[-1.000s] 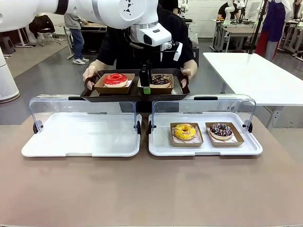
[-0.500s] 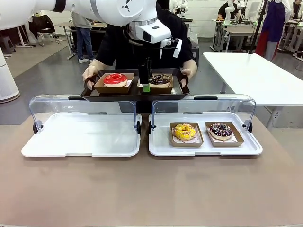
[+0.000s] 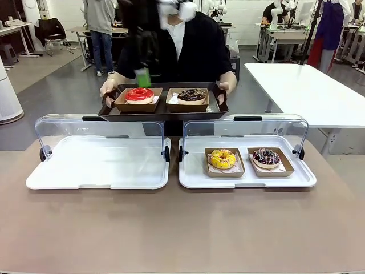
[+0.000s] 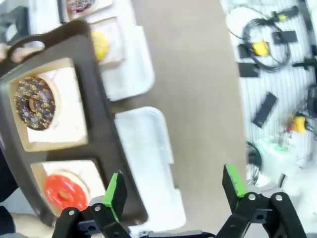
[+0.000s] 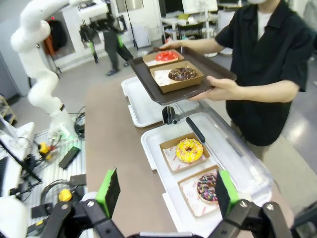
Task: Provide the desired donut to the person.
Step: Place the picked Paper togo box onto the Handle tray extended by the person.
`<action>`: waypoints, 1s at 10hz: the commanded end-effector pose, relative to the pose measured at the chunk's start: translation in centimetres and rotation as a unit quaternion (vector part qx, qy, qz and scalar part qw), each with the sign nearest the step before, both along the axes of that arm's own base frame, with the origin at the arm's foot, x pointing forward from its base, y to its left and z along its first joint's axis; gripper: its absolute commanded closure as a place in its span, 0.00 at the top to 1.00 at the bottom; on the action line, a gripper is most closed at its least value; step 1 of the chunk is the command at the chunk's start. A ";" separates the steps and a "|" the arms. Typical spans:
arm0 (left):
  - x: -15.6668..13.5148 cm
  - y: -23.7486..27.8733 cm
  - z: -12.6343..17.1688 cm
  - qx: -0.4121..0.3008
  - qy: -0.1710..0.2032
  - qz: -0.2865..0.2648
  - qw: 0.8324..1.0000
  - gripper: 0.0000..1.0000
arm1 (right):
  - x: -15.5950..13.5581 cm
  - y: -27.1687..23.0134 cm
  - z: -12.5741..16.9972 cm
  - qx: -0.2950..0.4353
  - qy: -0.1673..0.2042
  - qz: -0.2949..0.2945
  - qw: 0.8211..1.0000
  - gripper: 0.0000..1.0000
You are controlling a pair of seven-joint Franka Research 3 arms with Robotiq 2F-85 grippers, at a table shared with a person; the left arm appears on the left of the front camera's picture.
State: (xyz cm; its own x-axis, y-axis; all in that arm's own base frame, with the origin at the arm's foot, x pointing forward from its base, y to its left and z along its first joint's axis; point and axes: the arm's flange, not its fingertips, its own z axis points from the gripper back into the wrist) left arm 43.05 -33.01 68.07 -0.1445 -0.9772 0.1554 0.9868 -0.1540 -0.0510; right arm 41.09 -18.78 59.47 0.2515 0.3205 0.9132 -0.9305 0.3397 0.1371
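The person [image 3: 171,51] holds a dark tray [image 3: 162,113] beyond the table's far edge. At its left end sits a red donut [image 3: 139,95], at its right end a chocolate donut [image 3: 191,95]. The left gripper [image 4: 176,191] hangs above the tray, jaws wide, holding nothing. The right gripper [image 5: 163,194] hangs over the table, jaws wide and empty.

I see the brown counter [image 3: 182,228] carrying two white display trays side by side, clear lids raised at their far edges. The left tray [image 3: 97,165] sits bare; the right tray [image 3: 191,171] holds two boxed donuts.
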 end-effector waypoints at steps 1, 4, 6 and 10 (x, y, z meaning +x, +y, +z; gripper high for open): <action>-2.4 5.9 -0.4 0.000 0.000 -0.006 1.000 1.00 | -0.1 0.1 0.0 0.004 -0.003 0.001 1.000 1.00; -3.0 12.6 -2.0 0.025 -0.082 0.058 0.995 1.00 | -0.1 0.1 0.0 0.004 -0.003 0.001 1.000 1.00; -2.5 15.6 -3.0 0.024 -0.082 0.089 0.992 1.00 | -0.1 0.1 0.0 0.004 -0.003 0.001 1.000 1.00; -2.1 18.0 -4.2 0.028 -0.080 0.120 0.989 1.00 | -0.1 0.1 0.0 0.004 -0.003 0.001 1.000 1.00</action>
State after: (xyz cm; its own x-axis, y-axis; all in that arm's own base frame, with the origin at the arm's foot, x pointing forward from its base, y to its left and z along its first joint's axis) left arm 41.40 -14.91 64.21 0.0557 -0.9938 0.0960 0.9943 0.0640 0.0849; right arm 41.09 -18.77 59.48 0.2512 0.3208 0.9132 -0.9306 0.3396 0.1367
